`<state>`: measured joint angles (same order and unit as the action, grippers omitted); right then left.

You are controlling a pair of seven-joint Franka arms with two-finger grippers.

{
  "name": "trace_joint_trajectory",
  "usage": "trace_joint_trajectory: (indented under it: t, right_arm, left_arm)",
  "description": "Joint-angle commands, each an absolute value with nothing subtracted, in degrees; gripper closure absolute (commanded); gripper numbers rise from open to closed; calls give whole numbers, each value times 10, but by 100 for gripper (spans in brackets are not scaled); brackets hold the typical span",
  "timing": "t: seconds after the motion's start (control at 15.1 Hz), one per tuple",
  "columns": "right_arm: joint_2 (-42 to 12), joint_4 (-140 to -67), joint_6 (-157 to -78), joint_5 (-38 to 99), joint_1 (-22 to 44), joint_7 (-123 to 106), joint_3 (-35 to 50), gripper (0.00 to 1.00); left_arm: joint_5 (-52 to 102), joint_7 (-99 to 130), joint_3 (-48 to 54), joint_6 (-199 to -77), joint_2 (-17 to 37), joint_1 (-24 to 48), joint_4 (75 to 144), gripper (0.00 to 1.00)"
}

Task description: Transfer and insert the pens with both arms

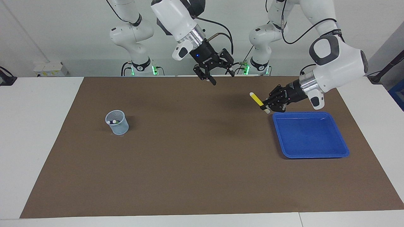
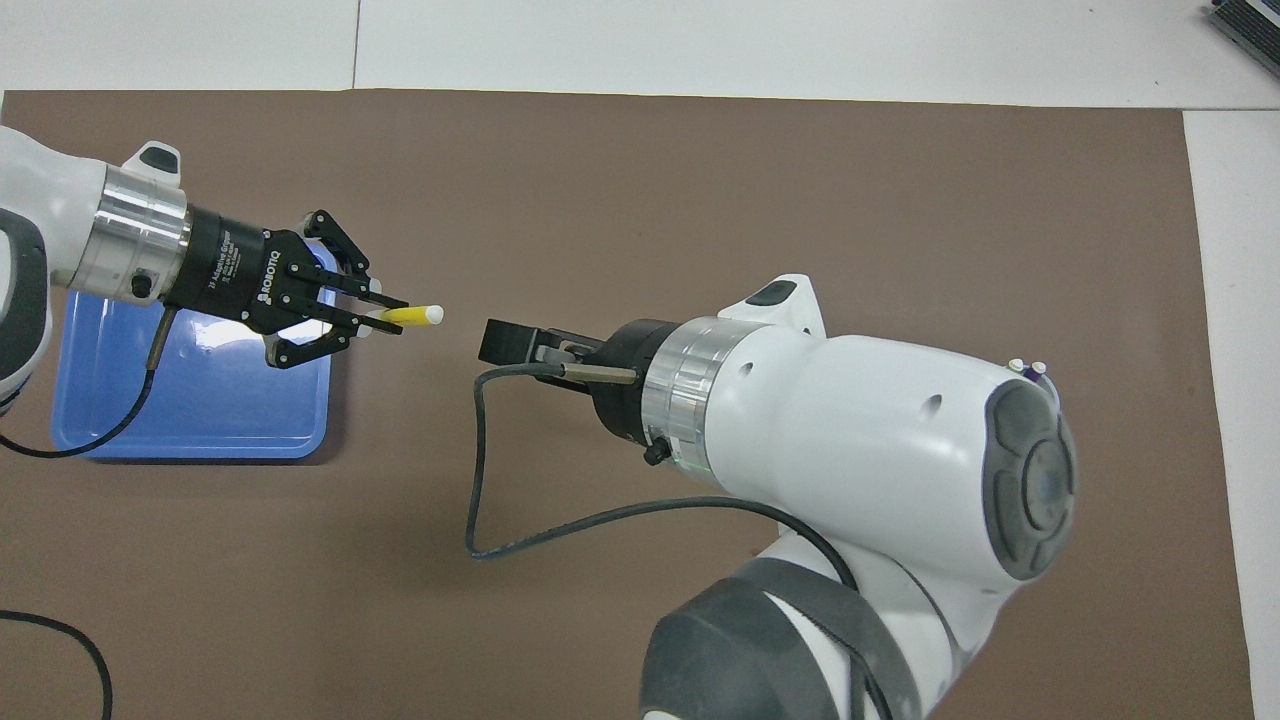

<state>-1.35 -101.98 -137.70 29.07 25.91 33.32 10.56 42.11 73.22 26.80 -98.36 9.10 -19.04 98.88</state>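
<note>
Bench [image 1: 47,126]: white top, largely covered by a brown mat [image 1: 202,164].

Right arm [image 1: 176,19]: white, raised; right pincer [image 1: 220,77] up in the air over the mat at the robots' edge, fingers spread apart, nothing between them.

Left arm [image 1: 337,60]: white, reaching in high; left pincer [image 1: 264,106] clamped on the yellow pen [image 1: 257,99], in the air over bare mat just beside the tray's corner.

Tray [image 1: 342,148]: blue, shallow, at the left arm's end of the mat.

Cup [image 1: 117,123]: pale mesh, upright, toward the right arm's end; whitish pen ends [image 1: 110,121] show inside it.

Yellow pen: tilted, whitish tip pointing toward the right pincer, well apart from the cup.
</note>
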Motion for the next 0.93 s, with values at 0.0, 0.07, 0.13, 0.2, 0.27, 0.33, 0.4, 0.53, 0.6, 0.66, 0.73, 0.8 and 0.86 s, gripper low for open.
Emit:
trace_joint_trajectory:
  t: [0.0, 0.07, 0.13, 0.2, 0.27, 0.33, 0.4, 0.53, 0.6, 0.66, 0.73, 0.8, 0.86]
  right_arm:
    - [-30, -993, -1396, 280, 270, 324, 106, 7]
    - [-32, -991, -1397, 280, 276, 322, 106, 7]
    - [-35, -991, -1404, 266, 277, 315, 106, 7]
    - [-46, -989, -1414, 237, 281, 309, 106, 7]
    - [-55, -984, -1415, 204, 286, 309, 107, 7]
    - [-62, -983, -1415, 187, 285, 309, 107, 7]
    - [-68, -983, -1416, 184, 285, 299, 107, 7]
    - [-76, -981, -1416, 185, 285, 287, 107, 8]
    - [-76, -981, -1416, 185, 286, 287, 107, 8]
    - [-76, -981, -1416, 185, 286, 287, 107, 8]
    - [-76, -981, -1417, 185, 286, 287, 107, 9]
    - [-77, -980, -1416, 184, 285, 287, 107, 15]
    - [-78, -976, -1416, 185, 285, 287, 107, 17]
  left_arm:
    - [476, 770, 262, -988, 52, -172, 1041, 100]
    - [486, 779, 262, -989, 46, -170, 1049, 100]
    - [502, 789, 262, -989, 40, -170, 1061, 100]
    - [519, 800, 262, -992, 33, -170, 1071, 100]
    - [533, 812, 262, -1002, 28, -170, 1082, 100]
    - [539, 827, 262, -1009, 26, -170, 1088, 100]
    - [540, 835, 262, -1012, 25, -170, 1090, 100]
    - [552, 849, 262, -1018, 24, -160, 1092, 100]
    - [555, 853, 262, -1026, 23, -157, 1096, 100]
    - [555, 857, 263, -1034, 19, -156, 1102, 100]
    - [563, 857, 263, -1037, 18, -156, 1106, 100]
    - [572, 858, 262, -1038, 16, -156, 1109, 100]
    - [575, 858, 262, -1038, 16, -156, 1111, 100]
